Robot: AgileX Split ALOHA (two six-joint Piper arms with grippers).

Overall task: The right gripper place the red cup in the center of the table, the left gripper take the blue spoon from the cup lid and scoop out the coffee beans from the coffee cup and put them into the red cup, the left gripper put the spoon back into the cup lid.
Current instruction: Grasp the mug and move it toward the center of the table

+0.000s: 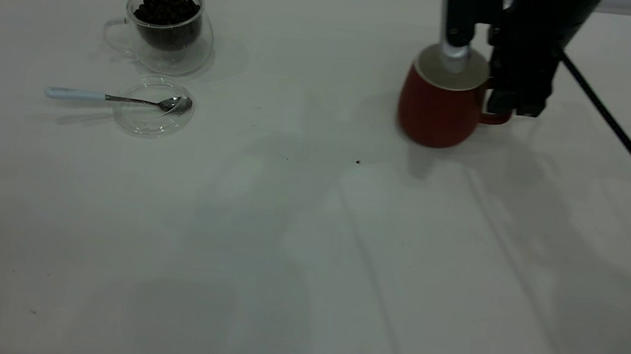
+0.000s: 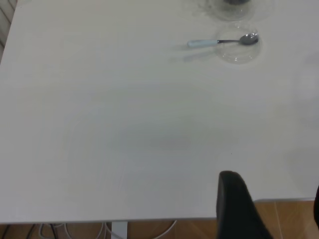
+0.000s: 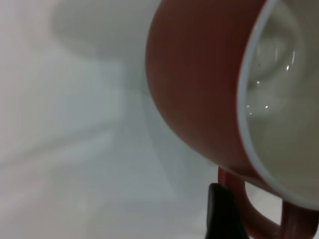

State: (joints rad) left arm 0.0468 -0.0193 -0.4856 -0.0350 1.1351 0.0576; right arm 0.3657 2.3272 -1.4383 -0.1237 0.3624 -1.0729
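Part open at the loop handle of the rounded dark-red ceramic mug [image 1: 437, 110] at far right, the right gripper [image 1: 510, 106] should carry it level to mid-table, clear of the clear glass bean cup [image 1: 168, 29] far left.

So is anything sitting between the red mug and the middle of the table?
Nothing visible does. The red cup, with the right tool at its handle, has only bare table and a tiny dark speck toward the center. Coffee cup, cup lid and blue spoon sit far left.
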